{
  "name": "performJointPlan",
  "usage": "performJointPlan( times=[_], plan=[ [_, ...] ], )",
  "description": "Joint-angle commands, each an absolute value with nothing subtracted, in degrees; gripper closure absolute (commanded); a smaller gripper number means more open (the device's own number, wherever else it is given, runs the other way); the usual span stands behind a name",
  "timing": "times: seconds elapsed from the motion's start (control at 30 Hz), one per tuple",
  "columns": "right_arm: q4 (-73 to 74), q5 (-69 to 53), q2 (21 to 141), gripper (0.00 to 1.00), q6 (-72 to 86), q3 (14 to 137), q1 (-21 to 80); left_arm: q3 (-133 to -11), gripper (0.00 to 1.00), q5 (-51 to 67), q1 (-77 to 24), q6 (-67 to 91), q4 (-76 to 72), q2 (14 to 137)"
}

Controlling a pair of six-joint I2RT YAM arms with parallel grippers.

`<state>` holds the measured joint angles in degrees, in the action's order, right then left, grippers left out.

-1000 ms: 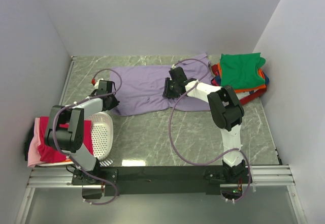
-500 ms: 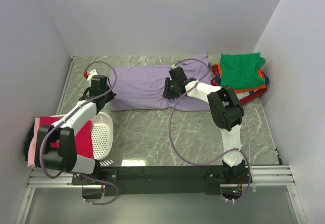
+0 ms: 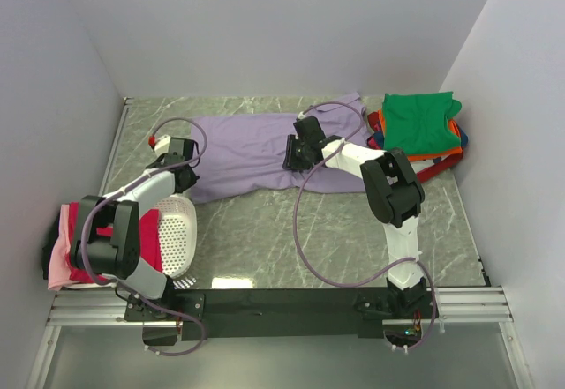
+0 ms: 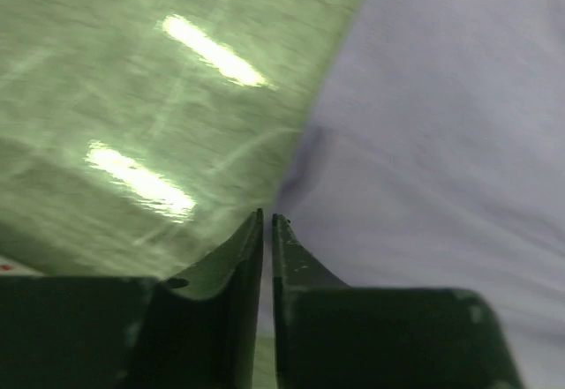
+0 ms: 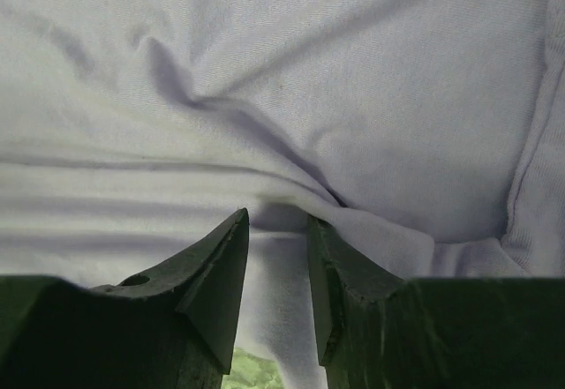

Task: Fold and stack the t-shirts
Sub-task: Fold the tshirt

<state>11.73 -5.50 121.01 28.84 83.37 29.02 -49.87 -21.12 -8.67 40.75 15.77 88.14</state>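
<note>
A lavender t-shirt (image 3: 252, 151) lies spread across the back of the green marbled table (image 3: 265, 230). My left gripper (image 3: 183, 177) sits low at the shirt's lower-left corner. In the left wrist view its jaws (image 4: 267, 217) stand almost together at the cloth's edge (image 4: 441, 142), and no cloth shows pinched between them. My right gripper (image 3: 293, 161) rests on the shirt's middle. In the right wrist view a ridge of lavender cloth (image 5: 309, 71) fills the gap between the jaws (image 5: 278, 217), with creases running to it. A green t-shirt (image 3: 419, 120) tops a folded stack at the back right.
A white perforated basket (image 3: 177, 230) stands upright at the left front. Red (image 3: 88, 261) and pink (image 3: 57, 270) shirts are heaped in its left part, by the left wall. Orange cloth (image 3: 375, 124) shows under the green shirt. White walls close in on three sides.
My left gripper swung up-left away from the shirt's corner, then came back down to it. The shirt's lower-left corner drew in, then spread out again. The right arm stayed still.
</note>
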Motion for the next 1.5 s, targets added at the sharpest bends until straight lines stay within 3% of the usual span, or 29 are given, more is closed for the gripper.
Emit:
performJointPlan(
  times=[0.0, 0.17, 0.33, 0.57, 0.87, 1.47],
  plan=[
    [17.6, -2.1, 123.2, 0.59, 26.7, 84.0, 28.7, -52.1, 0.82, -29.3, -8.4, 42.2, 19.0, 87.7],
    [17.6, -0.2, 120.2, 0.53, 25.3, 82.7, 28.6, -54.5, 0.73, -30.8, -9.8, 41.8, 18.5, 86.7],
    [16.4, 1.5, 113.2, 0.47, 24.1, 80.8, 28.5, -59.6, 0.72, -32.7, -14.7, 41.7, 19.9, 89.5],
    [15.3, 0.2, 105.9, 0.42, 23.5, 78.9, 28.4, -60.7, 0.71, -22.2, -20.9, 45.2, 15.3, 93.2],
    [16.3, 1.8, 101.9, 0.41, 23.9, 72.1, 23.0, -58.3, 0.71, -17.0, -20.0, 45.7, 13.7, 100.8],
    [18.0, 7.1, 100.3, 0.41, 23.0, 63.9, 18.5, -53.5, 0.72, -15.9, -12.0, 41.5, 13.1, 98.4]
  ],
)
